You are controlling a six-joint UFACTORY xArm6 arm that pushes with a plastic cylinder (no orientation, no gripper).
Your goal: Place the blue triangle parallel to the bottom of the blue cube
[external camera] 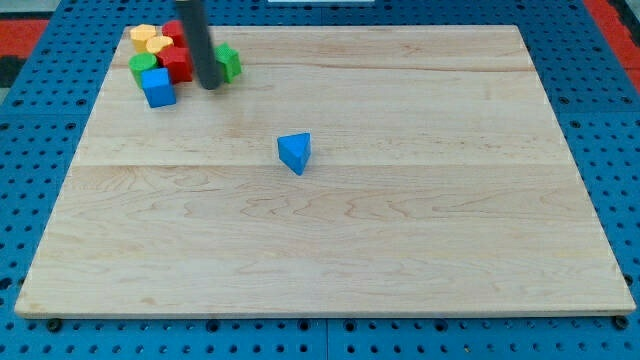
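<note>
Pale wooden board (400, 250) across nearly the whole view, on a blue pegboard (610, 120); dark rod down from the view's top, my tip (211, 86) on the wood amid the cluster at the view's top left. No jaws, plain rod, hold on nothing. Red blocks (178, 62), green blocks (229, 62) and yellow blocks (150, 40) bunched there, blue cube (158, 87) at the cluster's lower edge just left of my tip, blue triangle (295, 152) alone near mid-board, well apart toward the view's right and bottom.
</note>
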